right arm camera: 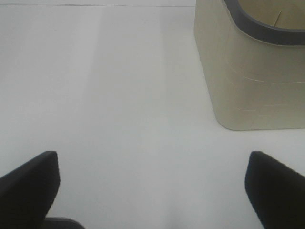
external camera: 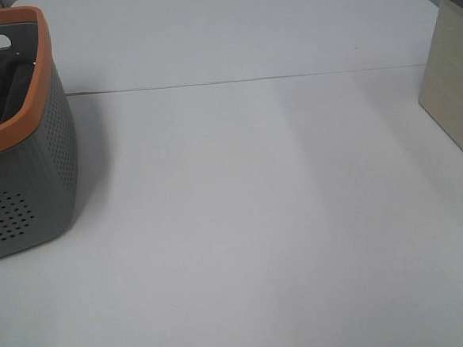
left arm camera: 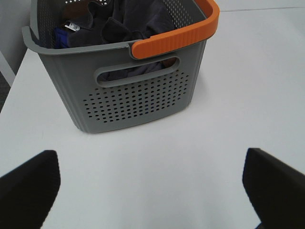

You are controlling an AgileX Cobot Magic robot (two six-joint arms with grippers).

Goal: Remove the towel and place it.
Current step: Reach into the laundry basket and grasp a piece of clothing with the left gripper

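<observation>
A white table (external camera: 251,220) fills my high camera view. At the frame's left edge sits a grey basket (external camera: 33,171) with an orange rim, the dark towel (left arm camera: 138,21) bunched inside it. A beige bin (external camera: 457,102) stands at the right edge. My left gripper (left arm camera: 150,176) and right gripper (right arm camera: 152,176) both gape wide, holding nothing.

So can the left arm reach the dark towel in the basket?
Probably yes: the left end effector is open facing the basket, nothing between; the towel lies in its open top, though the orange rim needs clearing.
</observation>
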